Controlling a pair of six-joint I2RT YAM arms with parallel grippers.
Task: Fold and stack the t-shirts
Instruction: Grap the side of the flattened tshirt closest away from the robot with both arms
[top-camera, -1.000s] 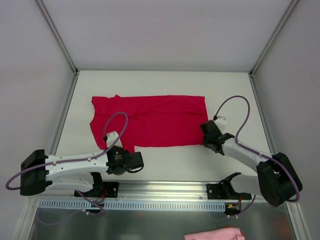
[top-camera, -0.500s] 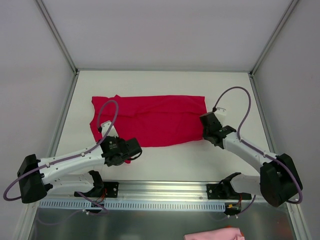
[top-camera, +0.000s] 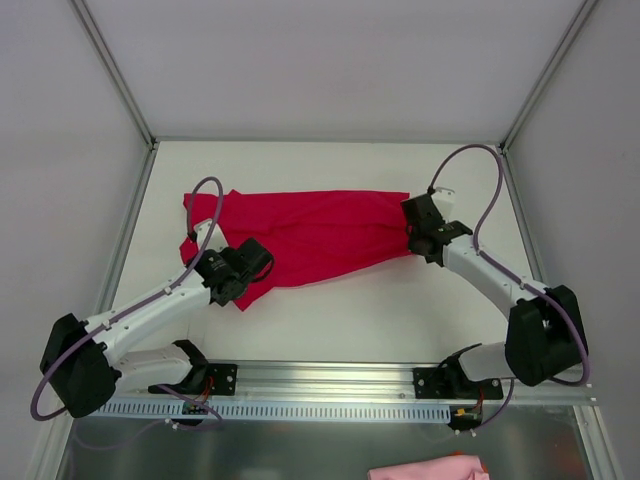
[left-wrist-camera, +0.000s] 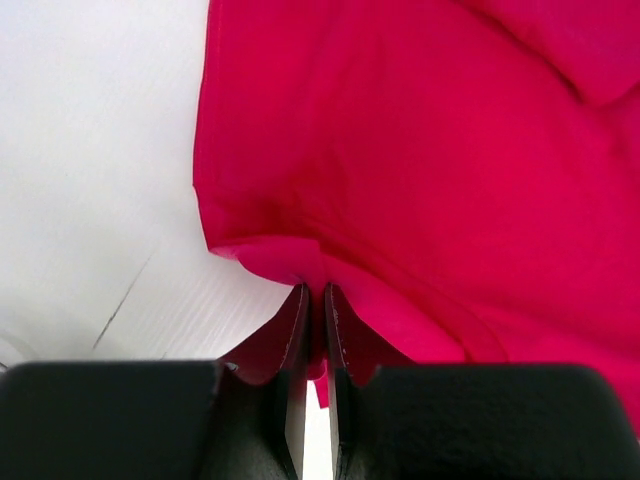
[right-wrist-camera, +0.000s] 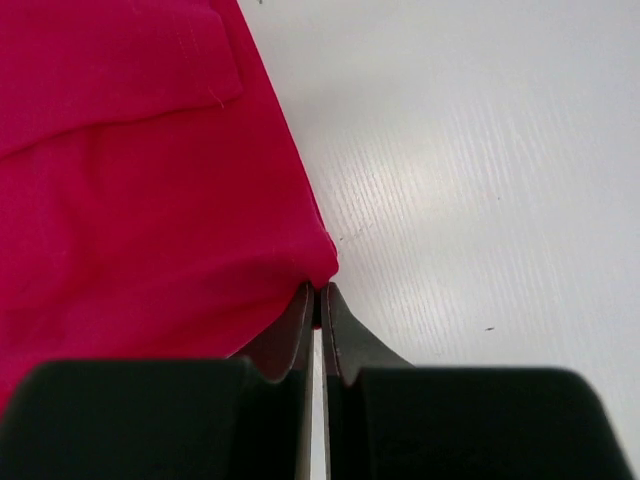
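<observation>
**A:** Where did you have the plain crimson-red cloth t-shirt (top-camera: 320, 232) at that moment?

**B:** You had it lying across the middle of the white table (top-camera: 400, 310), but it was no longer flat. A second before, its near hem lay almost straight along the table. By this moment you had lifted both near corners and carried them toward the far side, so the near edge sagged in a slanting line between your two arms.

**A:** What was the left gripper (left-wrist-camera: 313, 292) doing?

**B:** Your left gripper was nearly closed, pinching a bunched fold of the shirt's hem. The wrist view showed red cloth squeezed between the black fingers. It had narrowed over the last second. It had also travelled from the shirt's near left edge up over the cloth, taking the fold with it.

**A:** And the right gripper (right-wrist-camera: 316, 293)?

**B:** You kept it clamped thin on the shirt's near right corner, as it had been a second earlier. The arm had swung away from you and drawn that corner part of the way toward the far right corner.

**A:** Was anything else there?

**B:** A pink cloth (top-camera: 430, 468) lay at the bottom edge of the overhead view, nearer than the arm bases, and it had not moved.
</observation>
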